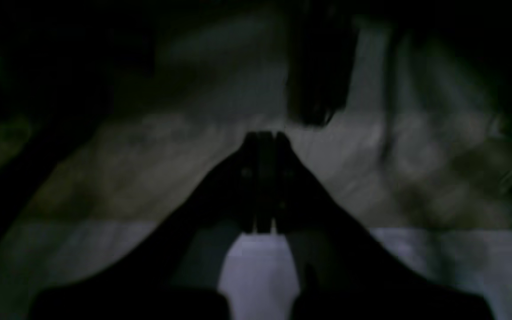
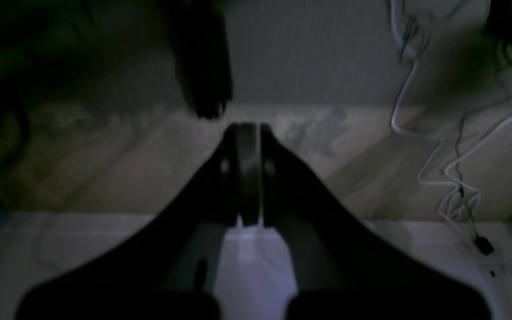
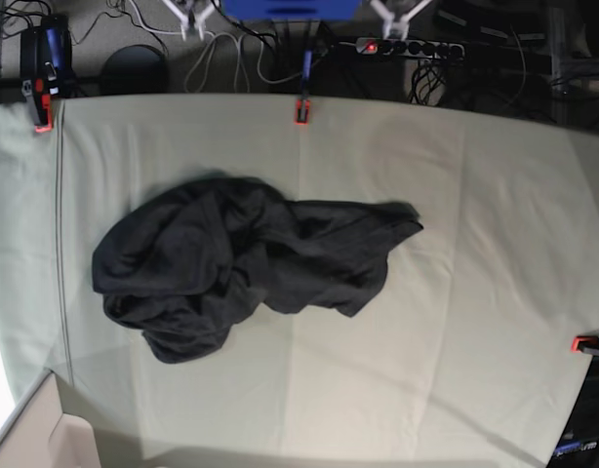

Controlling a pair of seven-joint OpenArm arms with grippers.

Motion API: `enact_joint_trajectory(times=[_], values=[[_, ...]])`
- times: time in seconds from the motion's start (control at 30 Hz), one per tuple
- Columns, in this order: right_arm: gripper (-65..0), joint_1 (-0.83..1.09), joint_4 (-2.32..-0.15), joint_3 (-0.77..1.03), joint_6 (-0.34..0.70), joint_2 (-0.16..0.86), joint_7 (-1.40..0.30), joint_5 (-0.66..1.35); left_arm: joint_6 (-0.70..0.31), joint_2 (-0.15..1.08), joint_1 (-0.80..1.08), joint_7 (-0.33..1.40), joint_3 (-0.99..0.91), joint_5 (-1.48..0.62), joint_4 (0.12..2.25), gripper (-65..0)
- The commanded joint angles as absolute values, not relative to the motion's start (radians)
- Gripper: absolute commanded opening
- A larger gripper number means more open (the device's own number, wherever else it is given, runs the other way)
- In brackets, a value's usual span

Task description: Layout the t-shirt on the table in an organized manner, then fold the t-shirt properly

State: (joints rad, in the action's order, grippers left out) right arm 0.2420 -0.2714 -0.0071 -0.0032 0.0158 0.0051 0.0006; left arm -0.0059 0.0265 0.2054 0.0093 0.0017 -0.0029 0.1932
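Note:
The t-shirt (image 3: 241, 258) lies in a crumpled charcoal-black heap on the left-centre of the table (image 3: 475, 292); its print is hidden. Both arms are drawn back beyond the table's far edge, and only white parts of them show at the top of the base view. In the left wrist view my left gripper (image 1: 265, 138) is shut and empty, away from the shirt. In the right wrist view my right gripper (image 2: 249, 129) is shut and empty. Both wrist views are dark and blurred and do not show the shirt.
Red clamps sit at the far edge (image 3: 301, 112), far left corner (image 3: 43, 117) and right edge (image 3: 584, 343). A power strip (image 3: 407, 46) and cables lie behind the table. A white cable (image 2: 416, 133) hangs in the right wrist view. A cardboard box (image 3: 26, 439) stands at the bottom left.

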Motion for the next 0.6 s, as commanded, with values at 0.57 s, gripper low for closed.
enact_joint_trajectory(times=[0.57], values=[[-65.0,0.957,-1.465,0.002,0.005,0.087,-0.01,0.004,-0.001,0.166,0.822,0.381,-0.001,-0.002,1.623,-64.9]])
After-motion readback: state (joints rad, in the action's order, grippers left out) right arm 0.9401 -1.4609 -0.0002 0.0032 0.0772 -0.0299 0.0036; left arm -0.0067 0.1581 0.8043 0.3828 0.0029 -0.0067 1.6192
